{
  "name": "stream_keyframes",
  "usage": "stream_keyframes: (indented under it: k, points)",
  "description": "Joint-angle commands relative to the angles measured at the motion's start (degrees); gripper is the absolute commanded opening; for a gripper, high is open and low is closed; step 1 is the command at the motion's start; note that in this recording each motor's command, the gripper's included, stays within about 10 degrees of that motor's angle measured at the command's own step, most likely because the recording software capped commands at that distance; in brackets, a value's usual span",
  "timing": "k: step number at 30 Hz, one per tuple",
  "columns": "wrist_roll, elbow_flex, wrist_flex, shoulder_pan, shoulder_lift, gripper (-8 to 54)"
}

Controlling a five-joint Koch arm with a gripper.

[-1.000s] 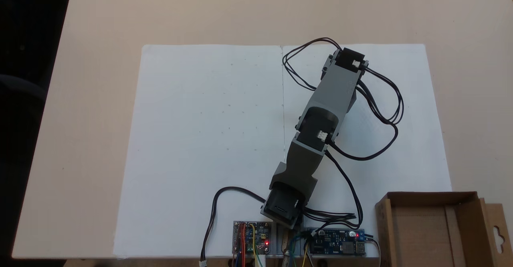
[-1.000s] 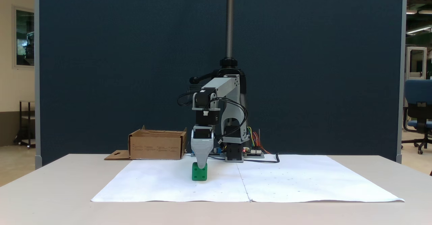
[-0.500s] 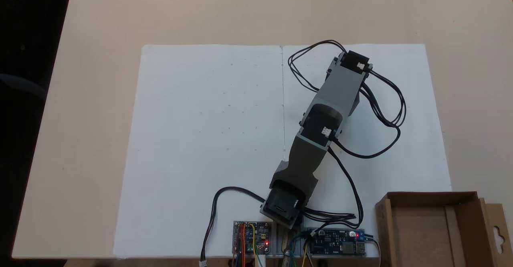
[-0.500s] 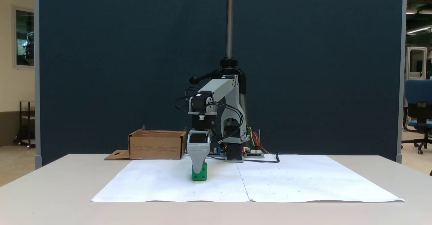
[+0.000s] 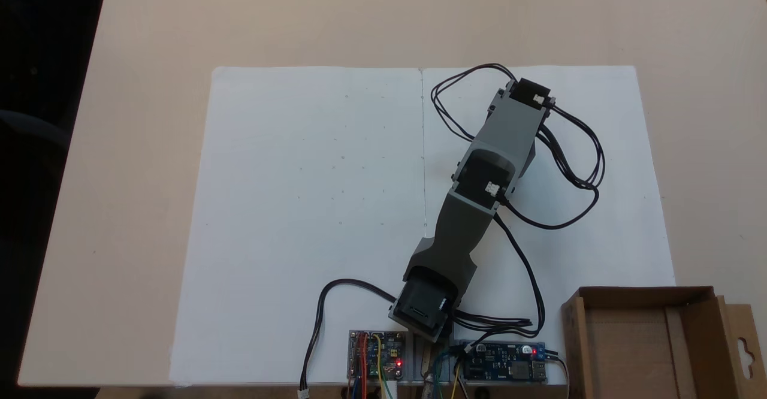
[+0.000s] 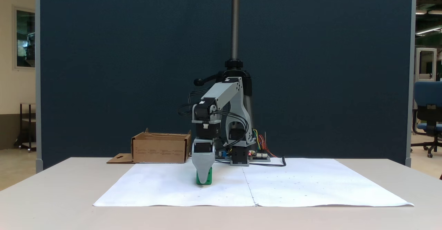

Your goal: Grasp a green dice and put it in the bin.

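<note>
I had the end effector [image 6: 203,179] low over the green dice [image 6: 208,180] on the white paper [image 6: 293,185] to straddle it—its spread I could not tell—with the bin [image 6: 160,149] waiting well apart, near the arm's base.

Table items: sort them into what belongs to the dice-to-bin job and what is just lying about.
Belongs to the job:
- green dice, on the paper, under the gripper
- bin, open cardboard box beside the arm's base

Just lying about:
- white paper sheets
- circuit boards and wires
- blue chair in the background
</note>
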Motion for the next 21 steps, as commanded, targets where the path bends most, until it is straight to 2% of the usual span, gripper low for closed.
stream_keyframes:
  k: [1, 21]
  points:
    - [-3.69, -1.85, -1.49, 1.05, 1.05, 41.2]
    - [-3.60, -1.85, -3.08, 2.72, 0.88, 39.7]
